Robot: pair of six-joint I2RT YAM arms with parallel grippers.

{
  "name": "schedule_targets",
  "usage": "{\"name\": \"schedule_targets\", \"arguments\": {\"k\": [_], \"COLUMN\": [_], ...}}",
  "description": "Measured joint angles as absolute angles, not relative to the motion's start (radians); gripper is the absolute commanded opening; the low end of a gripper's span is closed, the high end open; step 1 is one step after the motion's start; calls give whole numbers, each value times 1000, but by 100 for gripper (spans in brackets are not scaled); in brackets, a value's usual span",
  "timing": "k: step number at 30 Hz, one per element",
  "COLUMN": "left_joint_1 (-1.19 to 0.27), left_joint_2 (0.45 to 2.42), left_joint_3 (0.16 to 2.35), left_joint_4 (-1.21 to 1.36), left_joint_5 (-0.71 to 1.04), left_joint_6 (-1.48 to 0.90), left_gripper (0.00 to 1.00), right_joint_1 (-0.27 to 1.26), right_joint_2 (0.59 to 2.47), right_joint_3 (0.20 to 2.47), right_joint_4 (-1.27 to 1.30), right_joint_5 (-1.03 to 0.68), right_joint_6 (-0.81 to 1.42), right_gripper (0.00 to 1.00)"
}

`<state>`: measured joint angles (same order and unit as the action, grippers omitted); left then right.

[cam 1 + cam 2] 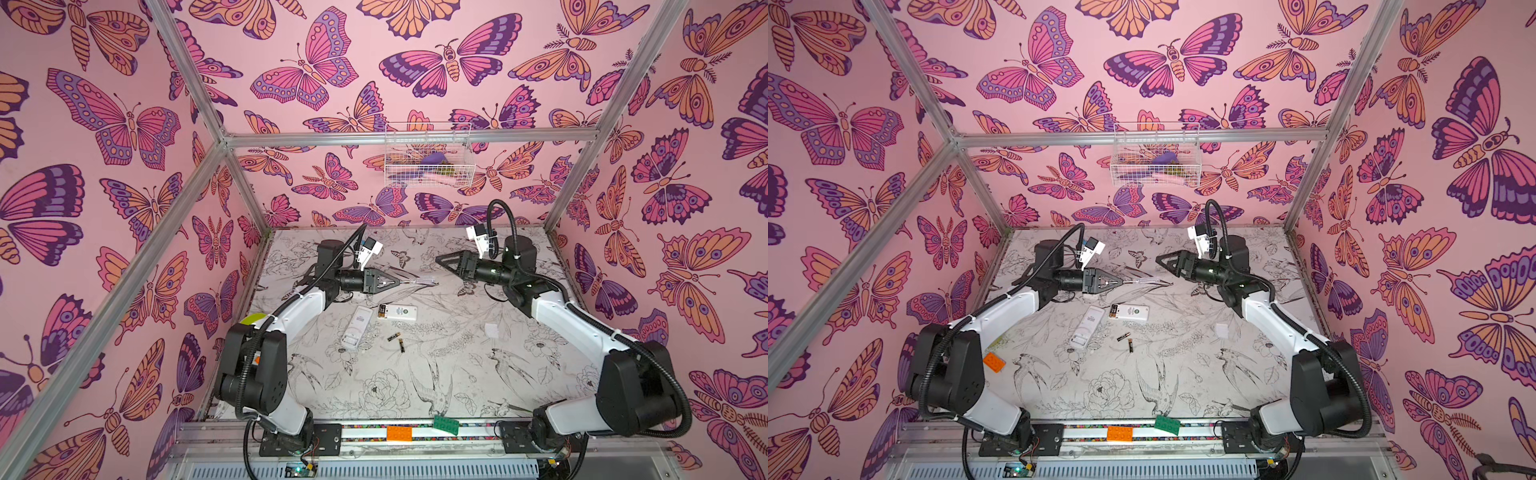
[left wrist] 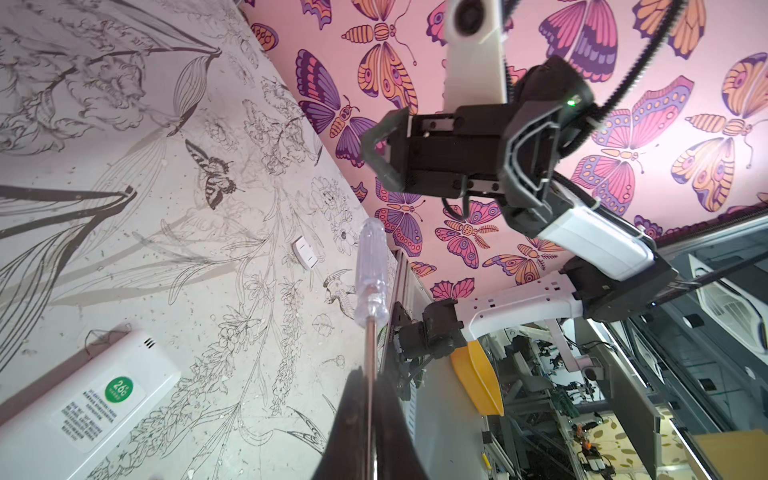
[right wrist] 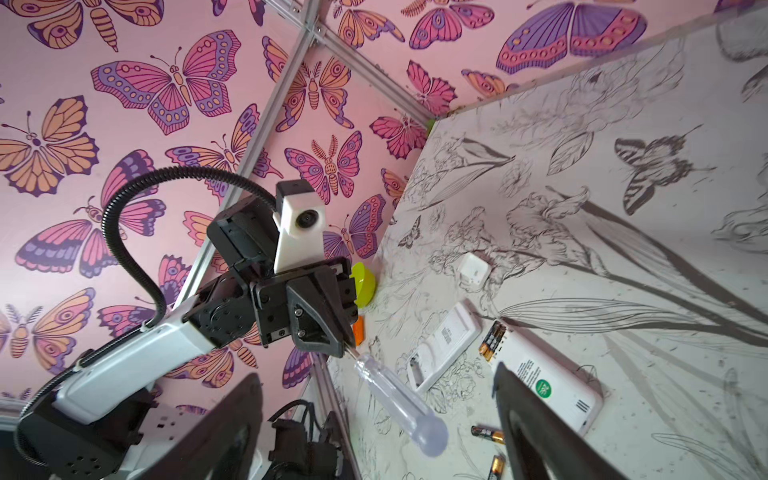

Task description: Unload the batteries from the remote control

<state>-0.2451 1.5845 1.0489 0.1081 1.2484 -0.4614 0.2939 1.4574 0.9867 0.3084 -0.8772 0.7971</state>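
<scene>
Two batteries (image 1: 391, 337) lay loose on the worktop (image 1: 457, 374) beside the opened remote (image 1: 399, 312) (two more sat in its bay), well clear of both jaws. The left jaws clamped the shaft of a screwdriver (image 1: 422, 281); the right jaws stood apart.

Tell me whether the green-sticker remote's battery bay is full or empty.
Full: two batteries sit side by side in the uncovered end of the green-sticker remote.

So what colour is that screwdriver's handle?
Clear, colourless plastic: the screwdriver handle shows best in the right wrist view.
</scene>
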Motion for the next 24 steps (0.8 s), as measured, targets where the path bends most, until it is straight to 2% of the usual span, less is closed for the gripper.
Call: {"name": "schedule_targets", "arguments": {"k": [10,15,21,24], "left_joint_1": [-245,-257,-271,-273], "left_joint_2": [1618,1627,1627,1627], "left_joint_3": [1033,1033,1029,1026], "left_joint_4": [406,477,517,530], "left_joint_5": [1291,1291,1286,1284], "left_joint_6": [-685,-741,-774,-784], "left_gripper": [0,0,0,0], "right_joint_1": [300,337,394,415], "right_joint_2": [1497,1554,1629,1635], "right_joint_3": [983,984,987,987], "right_joint_4": [468,518,575,595], "right_joint_5": [-1030,-1055,-1071,-1074], "right_joint_6": [883,918,960,973], "right_gripper": [79,67,58,57]}}
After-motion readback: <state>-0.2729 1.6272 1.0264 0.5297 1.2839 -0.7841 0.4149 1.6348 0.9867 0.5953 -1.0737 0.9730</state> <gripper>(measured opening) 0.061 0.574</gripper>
